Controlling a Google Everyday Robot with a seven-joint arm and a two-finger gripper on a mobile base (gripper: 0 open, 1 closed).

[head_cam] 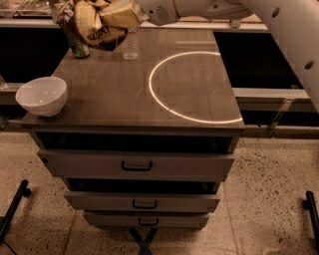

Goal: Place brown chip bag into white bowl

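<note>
The brown chip bag point(94, 27), crinkled tan foil with a dark patch and lettering, hangs in the air above the back left of the cabinet top. My gripper point(122, 12) is at the top edge of the view, shut on the bag's upper right part. The white arm reaches in from the upper right. The white bowl point(42, 94) stands on the front left corner of the top, well below and to the left of the bag. The bowl holds nothing.
A green can point(79, 49) stands at the back left, partly hidden by the bag. A clear plastic bottle point(130, 46) stands next to it. A white ring point(152, 94) is marked on the cabinet top point(114, 89). Drawers are below.
</note>
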